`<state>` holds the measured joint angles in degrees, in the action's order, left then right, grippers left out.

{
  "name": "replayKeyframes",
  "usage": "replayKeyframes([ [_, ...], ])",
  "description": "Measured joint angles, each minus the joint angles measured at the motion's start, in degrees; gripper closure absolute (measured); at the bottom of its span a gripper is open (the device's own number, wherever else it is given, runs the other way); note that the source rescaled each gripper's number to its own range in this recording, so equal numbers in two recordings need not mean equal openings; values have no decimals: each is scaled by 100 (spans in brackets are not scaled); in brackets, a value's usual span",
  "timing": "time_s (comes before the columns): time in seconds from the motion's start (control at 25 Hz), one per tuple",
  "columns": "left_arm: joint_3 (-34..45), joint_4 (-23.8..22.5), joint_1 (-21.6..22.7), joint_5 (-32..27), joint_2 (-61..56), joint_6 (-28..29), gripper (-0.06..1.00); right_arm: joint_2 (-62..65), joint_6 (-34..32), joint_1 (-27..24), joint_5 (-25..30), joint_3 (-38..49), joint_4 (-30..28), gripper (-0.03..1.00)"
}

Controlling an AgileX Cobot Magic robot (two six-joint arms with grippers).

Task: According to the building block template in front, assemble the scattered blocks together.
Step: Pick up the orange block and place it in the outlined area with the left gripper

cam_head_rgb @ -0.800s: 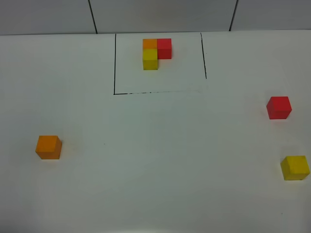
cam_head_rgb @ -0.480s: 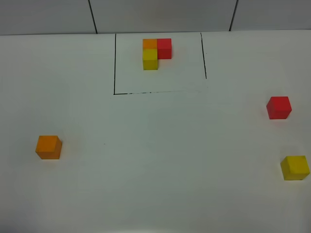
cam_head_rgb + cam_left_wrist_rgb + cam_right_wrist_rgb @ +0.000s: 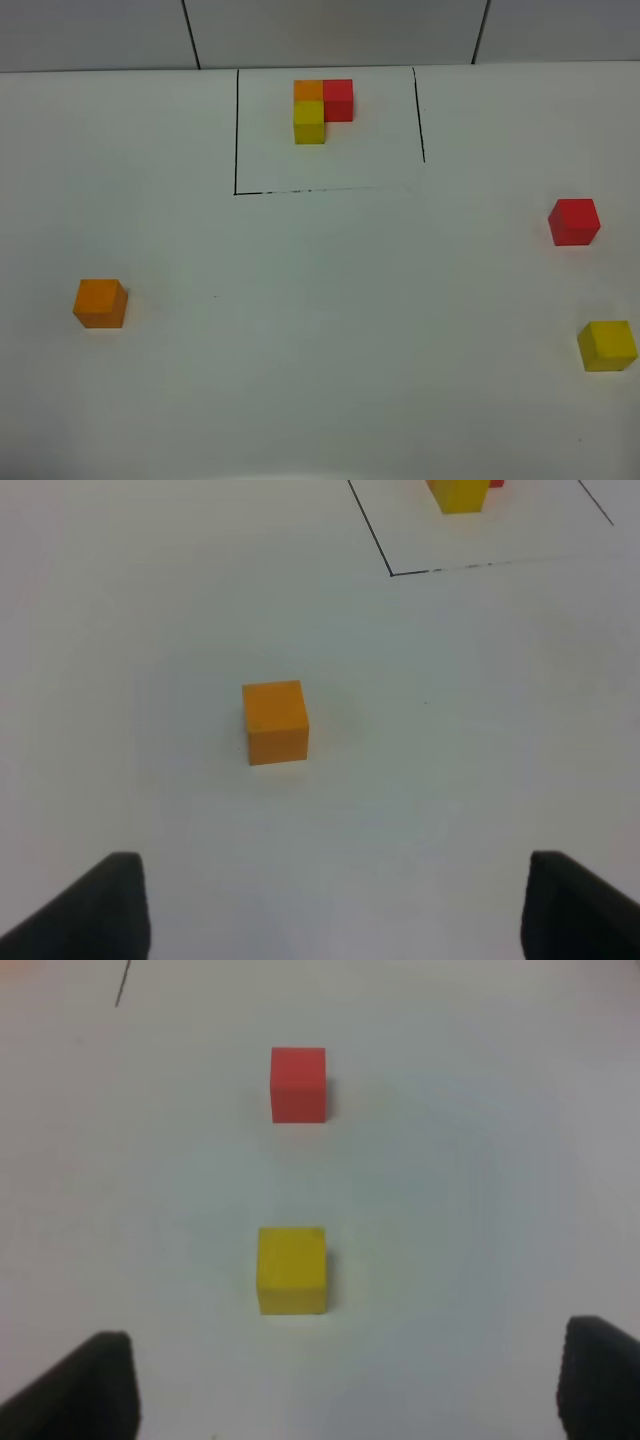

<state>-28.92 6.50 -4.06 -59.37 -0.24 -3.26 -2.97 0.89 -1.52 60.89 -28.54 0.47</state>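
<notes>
Matte orange cube (image 3: pixel 100 303) is sitting alone at the near left of the white tabletop (image 3: pixel 330 330), well apart from everything else. A matte red cube (image 3: pixel 574 221) is resting by the right edge. A matte yellow cube (image 3: pixel 607 345) is lying nearer on the same side, and the two are close but not touching. At the far middle, the L-shaped template of three small joined cubes (image 3: pixel 322 108) is standing inside thin black drawn lines (image 3: pixel 236 130). It is showing orange at the corner, red to the right and yellow on the near side. The left gripper (image 3: pixel 335 910) is hanging above the table with its dark fingertips (image 3: pixel 100 910) spread wide and nothing between them, and the orange cube is lying untouched beyond them. The right gripper (image 3: pixel 345 1385) is likewise gaping wide and gripping nothing, with the yellow cube lying just ahead of it and the red cube farther on.
</notes>
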Motion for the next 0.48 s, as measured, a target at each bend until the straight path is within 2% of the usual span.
replayKeyframes([
  [0.48, 0, 0, 0, 0, 0, 0, 24, 0, 0, 0, 0, 0, 0, 22],
])
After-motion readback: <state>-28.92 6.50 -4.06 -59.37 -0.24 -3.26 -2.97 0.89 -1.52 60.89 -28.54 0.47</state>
